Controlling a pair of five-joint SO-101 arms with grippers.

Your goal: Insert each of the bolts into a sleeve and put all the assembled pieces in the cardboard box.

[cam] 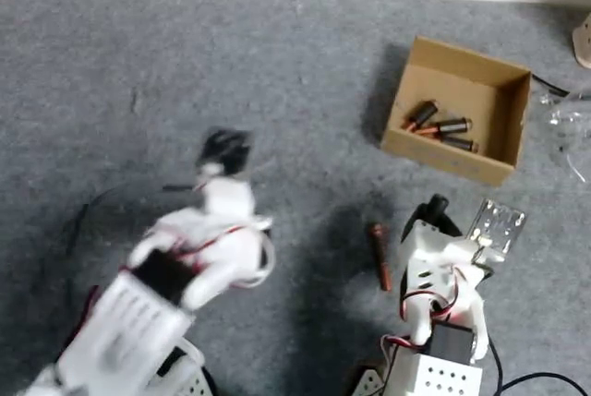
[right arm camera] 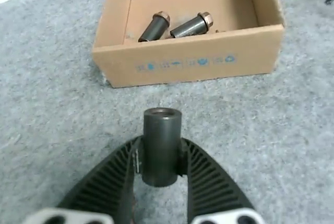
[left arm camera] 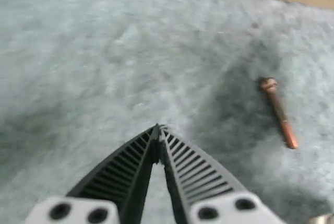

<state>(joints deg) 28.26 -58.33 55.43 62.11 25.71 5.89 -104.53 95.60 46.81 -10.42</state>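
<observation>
Grey carpet point(cam: 138, 64) covers the table. In the high view the cardboard box point(cam: 443, 158) sits at two o'clock with three assembled pieces point(cam: 443, 128) inside, while the right wrist view looks over its near wall at two of them. A loose bolt point(cam: 379, 256) lies at five o'clock between the arms, head toward the box. The left gripper point(left arm camera: 158, 128), at ten o'clock from the bolt, has its fingers pressed together on nothing. The right gripper point(right arm camera: 160, 148) clamps an upright dark sleeve point(right arm camera: 160, 130) short of the box.
</observation>
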